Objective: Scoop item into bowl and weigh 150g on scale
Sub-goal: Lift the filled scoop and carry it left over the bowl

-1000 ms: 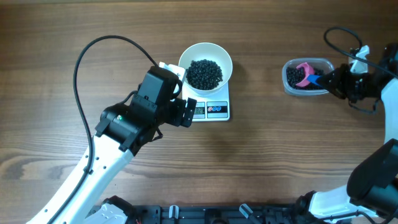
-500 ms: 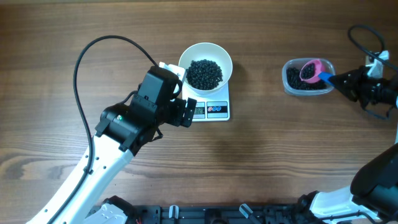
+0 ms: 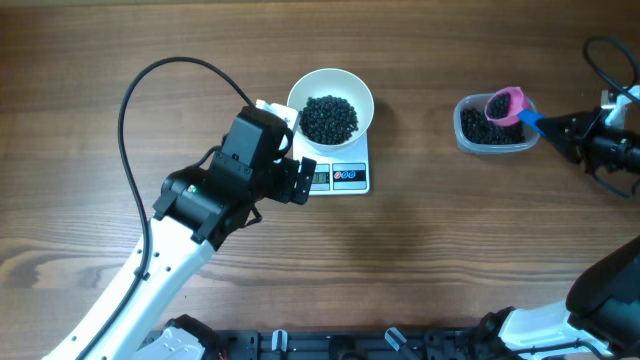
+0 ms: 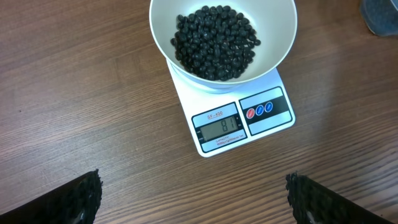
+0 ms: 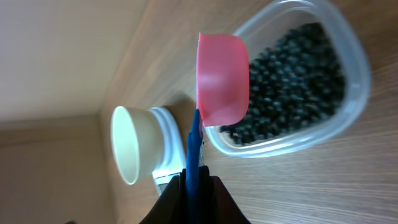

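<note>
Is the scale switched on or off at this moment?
On. In the left wrist view the scale has dark digits on its grey display, while the bowl of black pellets stands on it.

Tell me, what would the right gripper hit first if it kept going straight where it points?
The right gripper holds a scoop out front, its pink cup over the clear tub. Probably the tub's rim first; if it passes above, the white bowl beyond. Height is unclear.

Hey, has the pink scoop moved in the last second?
Yes. In the overhead view the pink scoop has shifted from the middle of the clear tub toward its far right corner.
</note>
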Available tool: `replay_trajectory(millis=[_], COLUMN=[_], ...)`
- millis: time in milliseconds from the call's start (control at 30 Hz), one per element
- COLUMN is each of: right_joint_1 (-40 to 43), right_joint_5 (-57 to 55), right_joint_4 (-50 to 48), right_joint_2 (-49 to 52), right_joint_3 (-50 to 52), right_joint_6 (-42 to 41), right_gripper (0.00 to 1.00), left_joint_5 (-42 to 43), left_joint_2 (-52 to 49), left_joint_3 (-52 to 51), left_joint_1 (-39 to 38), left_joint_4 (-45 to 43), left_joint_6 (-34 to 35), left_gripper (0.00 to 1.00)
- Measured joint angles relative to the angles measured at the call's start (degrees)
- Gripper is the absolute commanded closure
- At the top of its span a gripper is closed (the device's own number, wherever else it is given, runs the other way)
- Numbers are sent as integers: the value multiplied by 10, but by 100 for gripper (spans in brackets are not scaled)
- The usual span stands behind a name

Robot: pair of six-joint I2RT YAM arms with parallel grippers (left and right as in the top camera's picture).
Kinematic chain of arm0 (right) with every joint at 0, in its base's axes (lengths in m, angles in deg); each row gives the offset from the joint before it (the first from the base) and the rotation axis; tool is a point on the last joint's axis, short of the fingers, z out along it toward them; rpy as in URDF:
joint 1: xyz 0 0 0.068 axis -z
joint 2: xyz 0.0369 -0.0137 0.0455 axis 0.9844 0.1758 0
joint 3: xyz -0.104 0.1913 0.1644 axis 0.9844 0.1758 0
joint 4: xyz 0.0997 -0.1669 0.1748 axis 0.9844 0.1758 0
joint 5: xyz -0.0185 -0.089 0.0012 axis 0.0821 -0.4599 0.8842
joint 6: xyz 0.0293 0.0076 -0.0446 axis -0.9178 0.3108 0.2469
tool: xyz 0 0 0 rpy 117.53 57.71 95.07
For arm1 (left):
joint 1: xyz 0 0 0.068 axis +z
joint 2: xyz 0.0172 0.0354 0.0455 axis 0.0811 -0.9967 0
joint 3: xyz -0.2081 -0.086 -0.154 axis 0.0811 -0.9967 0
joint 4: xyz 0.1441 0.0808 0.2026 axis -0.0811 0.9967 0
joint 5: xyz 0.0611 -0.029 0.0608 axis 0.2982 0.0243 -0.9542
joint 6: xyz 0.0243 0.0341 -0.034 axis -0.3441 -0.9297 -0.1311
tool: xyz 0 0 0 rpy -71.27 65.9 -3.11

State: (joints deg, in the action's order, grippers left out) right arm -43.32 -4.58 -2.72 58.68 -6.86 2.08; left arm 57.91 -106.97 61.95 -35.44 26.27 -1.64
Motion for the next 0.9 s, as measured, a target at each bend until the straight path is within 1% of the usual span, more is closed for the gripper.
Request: replay_trajectory(millis=[267, 433, 667, 900], right_joint_1=[-3, -24, -100, -201], right_joint_5=[86, 121, 149, 162], right_joint_4=[-5, -13, -80, -168], right_joint_2=[0, 0, 0, 0], right_joint_3=[0, 0, 0, 0], right_joint_6=[0, 0, -46, -82], right_gripper=[96, 96, 96, 96], left_joint_5=[0, 0, 0, 0], left_joint_2=[0, 0, 0, 0], left_joint_3=[0, 0, 0, 0], left_joint_1=[0, 0, 0, 0], left_joint_4=[0, 0, 0, 0], left_joint_6=[0, 0, 0, 0], left_gripper=[0, 0, 0, 0])
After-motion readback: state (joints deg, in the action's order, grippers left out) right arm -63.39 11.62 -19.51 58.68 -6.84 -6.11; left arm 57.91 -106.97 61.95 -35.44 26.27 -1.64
